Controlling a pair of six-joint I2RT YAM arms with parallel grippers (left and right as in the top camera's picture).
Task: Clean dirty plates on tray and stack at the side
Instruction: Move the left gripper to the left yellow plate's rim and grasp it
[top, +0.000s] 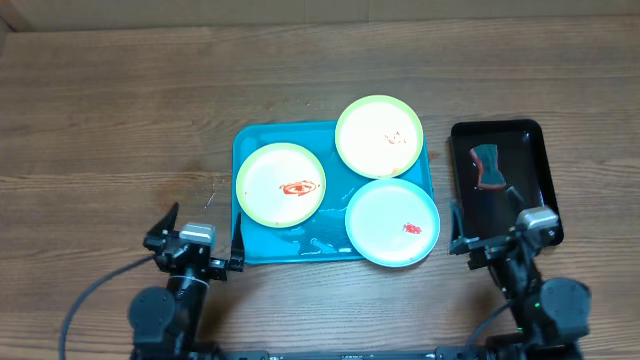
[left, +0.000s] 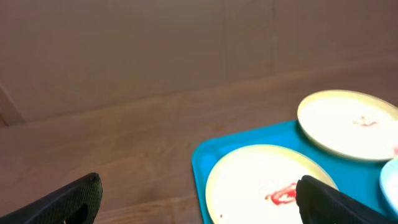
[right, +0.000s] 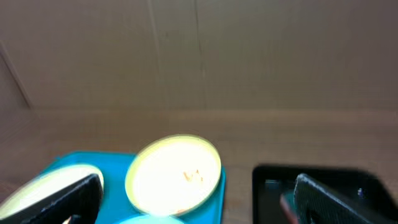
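Wooden desk (top: 120, 110). Turquoise tray (top: 290, 245) sits mid-desk with wet patches on its near floor, and three plates cover much of it. A narrow black tray (top: 535, 150) lies just right of it, not touching.

- Far yellow-green plate (top: 379, 137) overhangs the tray's far rim. Its marks are faint and hard to read.
- Left yellow-green plate (top: 281, 184) lies inside the tray, red smear at its centre.
- Pale blue plate (top: 392, 222), with a small red spot, overhangs the near right corner.

Dark teal-and-red thing (top: 488, 167) in the black tray: cannot tell what it is.

Left fingers (left: 68, 202) are spread wide and empty, near the tray's near left corner. Right fingers (right: 329, 199) are likewise spread and empty, at the black tray's near end. Both arms are cut off at the frame bottom.
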